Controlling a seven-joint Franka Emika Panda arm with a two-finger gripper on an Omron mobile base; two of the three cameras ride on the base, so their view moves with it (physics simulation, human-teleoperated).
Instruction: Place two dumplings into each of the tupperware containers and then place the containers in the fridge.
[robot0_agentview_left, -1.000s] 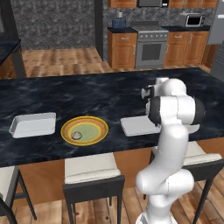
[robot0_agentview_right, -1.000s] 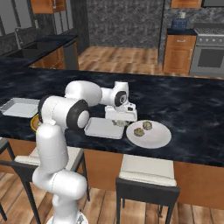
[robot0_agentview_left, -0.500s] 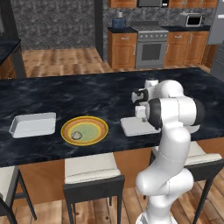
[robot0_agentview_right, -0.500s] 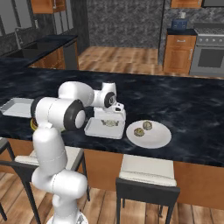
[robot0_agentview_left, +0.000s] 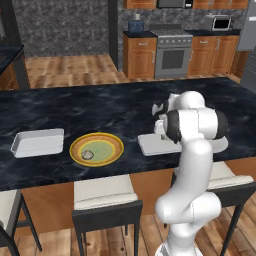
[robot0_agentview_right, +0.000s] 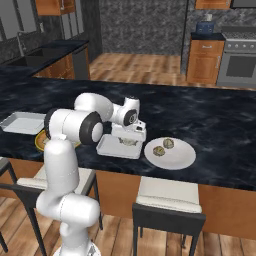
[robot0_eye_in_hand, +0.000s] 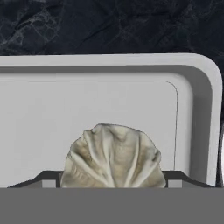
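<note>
My gripper (robot0_agentview_right: 129, 141) hangs low over the nearer tupperware container (robot0_agentview_right: 107, 148), shut on a wrinkled beige dumpling (robot0_eye_in_hand: 113, 155). In the hand view that dumpling sits between the two finger tips, above the container's white floor (robot0_eye_in_hand: 87, 105) and near one rounded corner. Two more dumplings (robot0_agentview_right: 169, 143) lie on a white plate (robot0_agentview_right: 182, 160) just right of the container. Another dumpling (robot0_agentview_left: 87, 155) rests on the yellow-rimmed green plate (robot0_agentview_left: 107, 150). The second tupperware container (robot0_agentview_left: 38, 142) stands at the counter's left. A tall grey sliver at the far right may be the fridge (robot0_agentview_left: 249, 45).
Everything stands on a long dark marble counter (robot0_agentview_left: 100, 110) with stools (robot0_agentview_left: 105, 192) along its near edge. Behind it are a wooden floor, a steel oven (robot0_agentview_left: 172, 57) and wooden cabinets.
The gripper has swung from beside the white plate leftward to above the nearer container, carrying the dumpling with it. The jaws kept the same width.
</note>
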